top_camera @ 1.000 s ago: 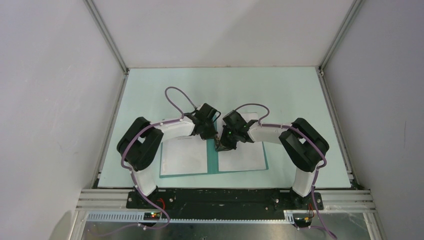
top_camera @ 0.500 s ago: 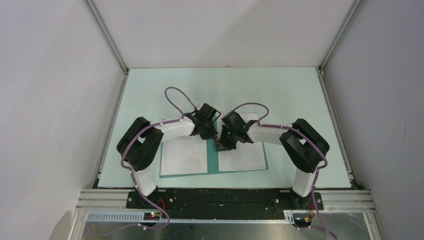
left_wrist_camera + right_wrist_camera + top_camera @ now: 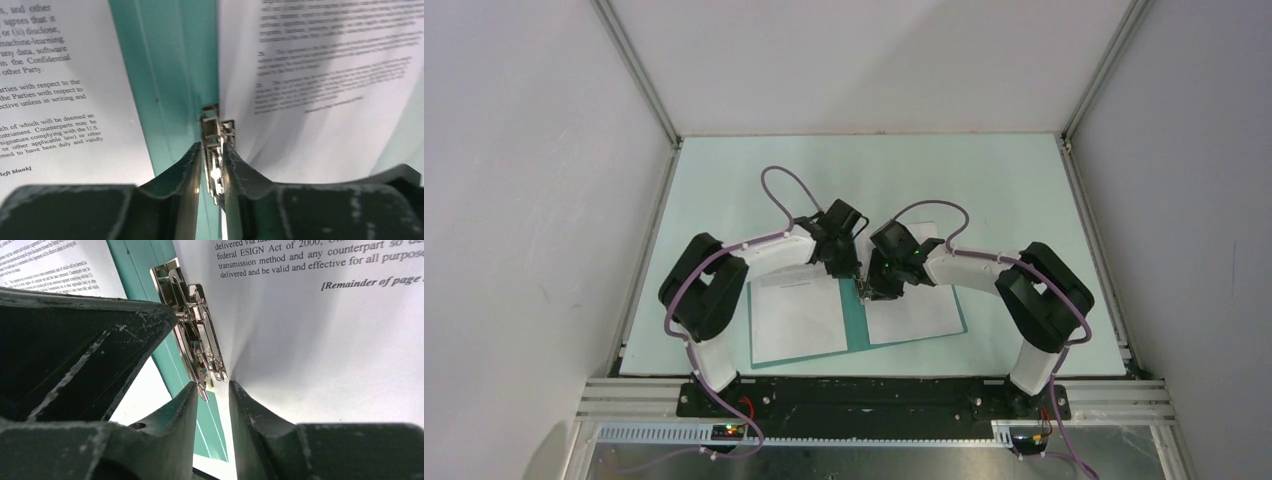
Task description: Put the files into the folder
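Folder (image 3: 856, 330): thin, flat, teal, rectangular; opened out on tabletop (image 3: 984, 190), near arm bases, slightly askew to near edge. Spine strip matte, with faint lengthwise creases, bare between two sheets.

Clip (image 3: 192, 320): small, polished metal, spring-loaded, mounted along spine near middle of folder.

Left sheet (image 3: 796, 320): white paper, black printed text at far end, flat on left flap, clear of clip.

Right sheet (image 3: 919, 312): white paper, black printed text, on right flap; inner edge against clip and bowed upward there. Whether clamped under clip: not determinable.

Left jaws: black, scuffed plastic, tapered; narrowly parted, straddling clip from above. Grip on clip: not confirmed.

Right jaws: same material, scratched; narrowly parted, tips at one end of clip, over inner edge of right sheet. Nothing clamped, as far as visible.

Left arm (image 3: 724, 275), right arm (image 3: 1014, 275): white links, black joint housings, elbows out, wrists converging over spine.

Tabletop: smooth, pale mint-green, matte. Enclosure: plain white wall panels (image 3: 524, 200) on three sides, aluminium rails (image 3: 639, 70) at corners.
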{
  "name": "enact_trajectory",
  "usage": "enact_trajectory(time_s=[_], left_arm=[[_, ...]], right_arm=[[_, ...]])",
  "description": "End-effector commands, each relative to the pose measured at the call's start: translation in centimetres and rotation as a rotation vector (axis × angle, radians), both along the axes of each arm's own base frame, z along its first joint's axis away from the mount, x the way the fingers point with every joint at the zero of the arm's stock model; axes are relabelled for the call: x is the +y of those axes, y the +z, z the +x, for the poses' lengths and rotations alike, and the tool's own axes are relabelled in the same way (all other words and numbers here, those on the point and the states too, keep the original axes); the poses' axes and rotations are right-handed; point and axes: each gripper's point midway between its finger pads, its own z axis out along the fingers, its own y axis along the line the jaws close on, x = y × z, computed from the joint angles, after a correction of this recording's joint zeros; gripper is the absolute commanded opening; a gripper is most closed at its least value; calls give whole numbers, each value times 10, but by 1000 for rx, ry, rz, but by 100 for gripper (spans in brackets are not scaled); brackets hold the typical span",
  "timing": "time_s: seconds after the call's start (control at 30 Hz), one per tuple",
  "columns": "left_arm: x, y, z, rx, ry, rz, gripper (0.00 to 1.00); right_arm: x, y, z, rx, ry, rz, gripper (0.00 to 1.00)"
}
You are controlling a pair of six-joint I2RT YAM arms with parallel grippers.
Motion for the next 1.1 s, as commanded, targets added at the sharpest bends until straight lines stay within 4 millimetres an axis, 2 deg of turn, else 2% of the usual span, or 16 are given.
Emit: enact_trajectory(time_s=[0.0, 0.07, 0.1, 0.13, 0.17, 0.2, 0.27, 0.3, 0.33, 0.37, 0.4, 0.43, 0.57, 0.7, 0.87, 1.07], left_arm=[[-12, 59, 12, -78, -72, -68, 30], [-9, 80, 21, -117, -67, -86, 37], [-2, 94, 28, -150, -55, -95, 42], [10, 106, 34, -177, -29, -92, 45], [19, 110, 35, -187, -20, -86, 53], [37, 120, 41, -208, 26, -90, 60], [71, 126, 45, -220, 99, -95, 71], [84, 119, 42, -208, 116, -84, 77], [104, 129, 45, -237, 160, -92, 88], [117, 121, 40, -228, 171, -73, 92], [135, 130, 41, -258, 212, -77, 98], [146, 120, 34, -242, 218, -60, 99], [196, 114, 16, -244, 303, -69, 100], [224, 92, -5, -212, 350, -31, 100], [234, 58, -33, -134, 369, 12, 100], [243, 44, -43, -93, 443, 20, 100]], right_arm=[[-2, 27, 8, -110, 22, -9, 35], [-1, 37, 10, -156, 38, -32, 38], [-2, 38, 6, -168, 51, -65, 42], [-3, 45, 14, -217, 53, -96, 44], [-4, 45, 10, -225, 72, -136, 48], [-3, 50, 20, -274, 82, -177, 50], [-3, 48, 26, -311, 113, -266, 55], [-5, 36, 24, -294, 138, -323, 56], [-4, 42, 30, -320, 147, -356, 56], [-4, 33, 32, -326, 170, -402, 57], [0, 36, 35, -336, 179, -412, 57], [0, 29, 37, -336, 193, -445, 56], [4, 27, 48, -354, 218, -533, 52], [10, 21, 47, -355, 264, -538, 49], [19, 11, 43, -340, 301, -514, 45], [22, 0, 38, -322, 327, -504, 44]])
